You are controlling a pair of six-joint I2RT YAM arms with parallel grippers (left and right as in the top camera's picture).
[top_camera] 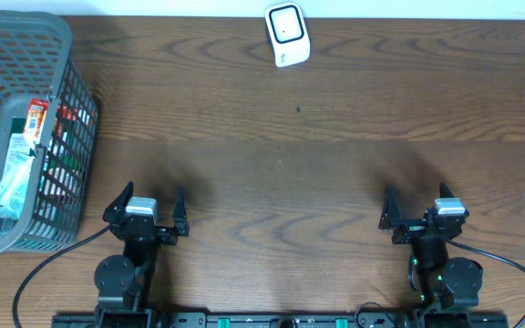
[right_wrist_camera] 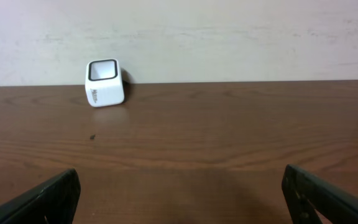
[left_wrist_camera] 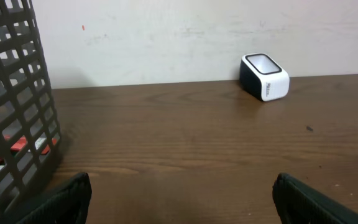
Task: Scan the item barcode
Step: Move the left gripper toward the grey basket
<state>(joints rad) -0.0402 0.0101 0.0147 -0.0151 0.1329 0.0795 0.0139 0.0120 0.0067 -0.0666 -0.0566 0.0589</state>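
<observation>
The barcode scanner [top_camera: 287, 35], a small white box with a black-framed window, stands at the table's far edge; it also shows in the left wrist view [left_wrist_camera: 265, 77] and the right wrist view [right_wrist_camera: 105, 83]. Several packaged items [top_camera: 21, 159] lie inside the grey mesh basket [top_camera: 62, 36] at the far left. My left gripper [top_camera: 153, 195] rests near the front edge, just right of the basket, open and empty [left_wrist_camera: 182, 186]. My right gripper [top_camera: 416, 195] sits at the front right, open with nothing between its fingers [right_wrist_camera: 180, 180].
The basket wall [left_wrist_camera: 17, 93] rises close on the left of my left gripper. A pale wall runs behind the table's far edge. Bare brown wood lies between both grippers and the scanner. Cables trail from the arm bases at the front.
</observation>
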